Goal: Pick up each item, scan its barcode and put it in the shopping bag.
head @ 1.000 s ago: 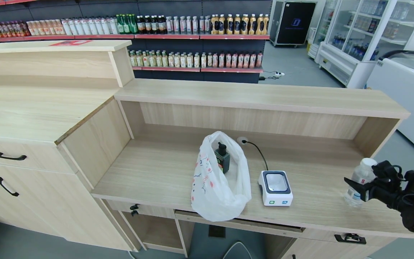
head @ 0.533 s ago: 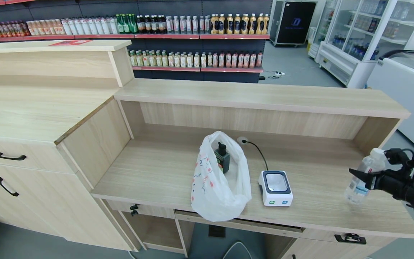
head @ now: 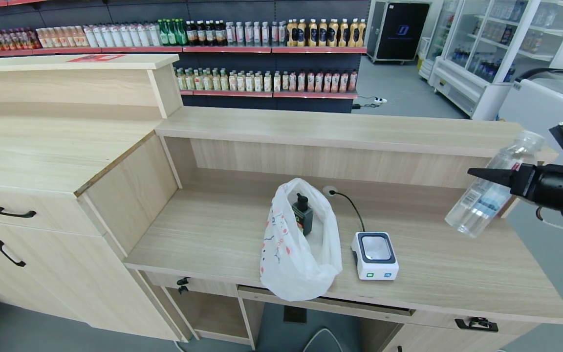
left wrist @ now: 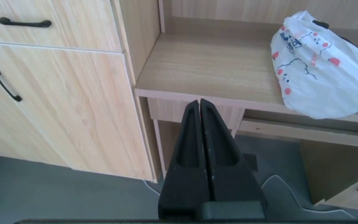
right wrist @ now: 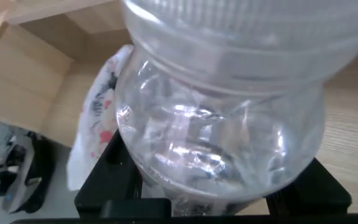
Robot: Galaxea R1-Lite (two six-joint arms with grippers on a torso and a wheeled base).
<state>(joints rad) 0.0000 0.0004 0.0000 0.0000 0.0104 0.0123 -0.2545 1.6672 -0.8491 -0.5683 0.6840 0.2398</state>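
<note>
Two bottles are recorded at the counter in the head view. A clear bottle [head: 472, 210] is held tilted in the air over the right end of the counter [head: 213, 230], well apart from the scanner [head: 374, 254], and is pinched about its middle by the right claw [head: 496, 183]. A dark pump bottle [head: 303, 215] is seen standing inside the white shopping bag [head: 296, 254], which is placed just left of the scanner. In the left wrist view, the left claw [left wrist: 200, 118] is noted with its fingers pressed together, held high in front of the counter [left wrist: 210, 62], on which the bag [left wrist: 319, 68] is seen. In the right wrist view, the clear bottle [right wrist: 222, 124] is shown gripped between the black fingers [right wrist: 104, 180] of the right claw [right wrist: 210, 193], with the bag [right wrist: 98, 106] beyond it.
</note>
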